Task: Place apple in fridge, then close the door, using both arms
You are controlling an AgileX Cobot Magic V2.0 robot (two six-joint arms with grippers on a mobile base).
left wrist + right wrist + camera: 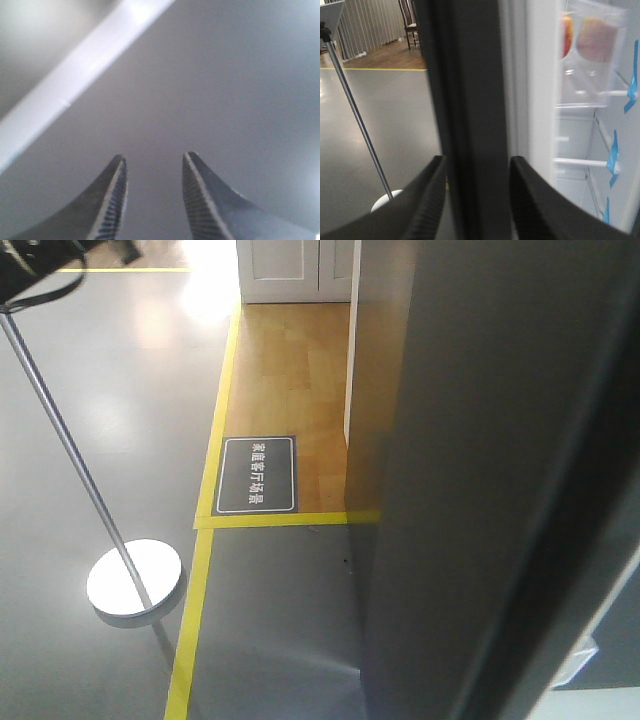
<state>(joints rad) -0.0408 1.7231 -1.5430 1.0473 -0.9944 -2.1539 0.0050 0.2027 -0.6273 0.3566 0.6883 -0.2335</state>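
Pole and round white base of a stand [133, 580] sit at the left of the front view, on grey floor. To their right, yellow tape [205, 570] runs from near to far, with a dark sign [258, 475] lying against it where wood flooring begins. A white room door [290, 270] closes the far end. The right half of this view is filled by the door [480, 460], a tall dark grey slab standing very near the camera, with a sliver of white showing at its near right corner.

The left gripper [154, 156] has its ribbed fingers spread apart with nothing between them. It faces a plain grey surface crossed by a pale strip at the upper left (too blurred to name).

In the right wrist view the stand is again at the left, then the door's dark edge rises through the middle. The right gripper [478, 160] is also spread and holds nothing. The edge stands in the gap between its fingers, though I cannot tell whether it touches them. Right of the edge, the fridge [542, 100] shows its white inside, with shelf rails and blue strips [612, 155]. The apple [596, 40] is at the upper right, a blurred reddish shape behind a clear bin [615, 22]. A redder sliver shows just left of it.
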